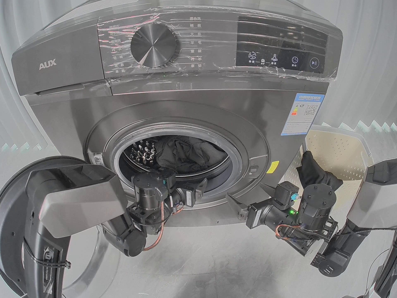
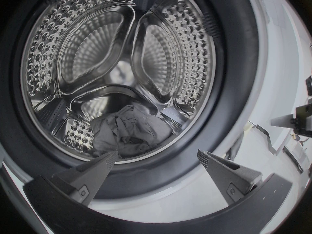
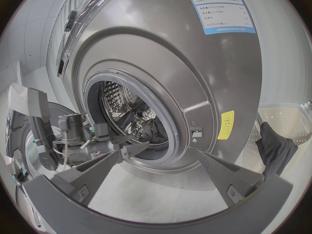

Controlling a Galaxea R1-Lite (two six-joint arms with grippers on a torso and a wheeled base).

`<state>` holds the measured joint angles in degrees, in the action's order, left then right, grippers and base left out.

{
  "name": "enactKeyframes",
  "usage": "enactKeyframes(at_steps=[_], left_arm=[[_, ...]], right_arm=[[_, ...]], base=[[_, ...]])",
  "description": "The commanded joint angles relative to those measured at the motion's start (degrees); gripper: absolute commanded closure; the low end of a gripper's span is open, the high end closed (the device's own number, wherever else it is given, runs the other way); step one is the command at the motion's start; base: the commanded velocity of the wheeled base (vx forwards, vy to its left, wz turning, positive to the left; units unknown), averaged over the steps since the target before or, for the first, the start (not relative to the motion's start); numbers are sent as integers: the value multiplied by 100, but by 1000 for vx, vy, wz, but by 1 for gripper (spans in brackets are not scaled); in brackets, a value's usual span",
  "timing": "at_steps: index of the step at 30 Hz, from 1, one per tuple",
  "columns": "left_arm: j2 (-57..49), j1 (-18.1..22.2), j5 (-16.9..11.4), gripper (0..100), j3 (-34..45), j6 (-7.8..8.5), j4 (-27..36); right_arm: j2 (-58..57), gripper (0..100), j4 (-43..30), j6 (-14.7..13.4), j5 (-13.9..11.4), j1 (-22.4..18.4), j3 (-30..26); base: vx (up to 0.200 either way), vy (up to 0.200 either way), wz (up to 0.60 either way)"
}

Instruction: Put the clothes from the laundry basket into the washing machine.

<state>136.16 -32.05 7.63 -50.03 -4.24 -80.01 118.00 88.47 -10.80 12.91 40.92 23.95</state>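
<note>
The washing machine (image 1: pixel 178 104) stands with its round mouth open. A dark crumpled garment (image 1: pixel 186 154) lies low in the steel drum (image 2: pixel 97 49), where it looks grey (image 2: pixel 130 132). My left gripper (image 1: pixel 199 188) sits at the lower rim of the mouth, open and holding nothing (image 2: pixel 156 156). My right gripper (image 1: pixel 235 205) hangs low in front of the machine, right of the mouth, also open and holding nothing (image 3: pixel 156 156). The cream laundry basket (image 1: pixel 343 154) stands right of the machine. A dark garment (image 1: pixel 314 172) is draped over its near rim (image 3: pixel 274 150).
The machine's round door (image 1: pixel 8 195) is swung open to the left, behind my left arm. Bare grey floor (image 1: pixel 215 257) lies in front of the machine. The basket is tucked close against the machine's right side.
</note>
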Motion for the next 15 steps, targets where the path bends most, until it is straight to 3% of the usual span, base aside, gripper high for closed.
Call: enactKeyframes(at_steps=[1, 7, 11, 13, 15], left_arm=[[-898, -372, 142, 0, 969, -94, -217], [-2181, -618, 160, 0, 2164, -446, -402], [-2761, -653, 169, 0, 2850, -490, -472], [-3034, -601, 388, 0, 3078, -402, -542], [-3385, -662, 661, 0, 3351, -499, -744]], right_arm=[[-67, 0, 4, 25, 1, -58, -128], [-665, 0, -5, 87, 54, -85, -409], [-972, 0, -14, 210, 291, -76, -585], [-1166, 0, -14, 289, 423, -76, -769], [-1447, 0, -22, 377, 520, -76, -1016]], base=[[0, 0, 0], [0, 0, 0], [0, 0, 0], [0, 0, 0], [0, 0, 0]])
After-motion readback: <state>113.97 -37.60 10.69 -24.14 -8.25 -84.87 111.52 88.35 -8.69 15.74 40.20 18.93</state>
